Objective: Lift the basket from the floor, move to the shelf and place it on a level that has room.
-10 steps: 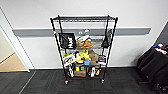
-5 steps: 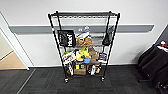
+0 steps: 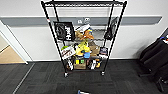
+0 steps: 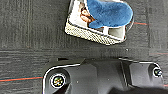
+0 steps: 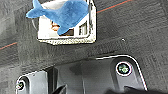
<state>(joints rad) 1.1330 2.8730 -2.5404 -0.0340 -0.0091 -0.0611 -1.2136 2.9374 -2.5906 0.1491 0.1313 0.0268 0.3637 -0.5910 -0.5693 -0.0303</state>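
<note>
Grey carpet floor right under the arms, and on it sits the basket, cream weave on its side wall, pale lining inside, resting flat on the carpet with a blue plush whale lying across its top and something brown tucked beneath that. From the right wrist the same basket shows again, whale sprawled over it, tail fin poking past one end; thin red lines run across the carpet tiles nearby. Both wrists hang above it, clear of it, and whether either gripper's fingers are apart or together, I cannot tell. In the head view a sliver of blue peeks up at the bottom edge of the floor. Farther on, the shelf stands against the white wall on its casters, its middle and lower tiers crammed with boxes, packets and yellow things, a black panel hanging at the left post. Up top, the level is a bare black wire grid. At the far right edge, dark fabric bulks against the wall.
</note>
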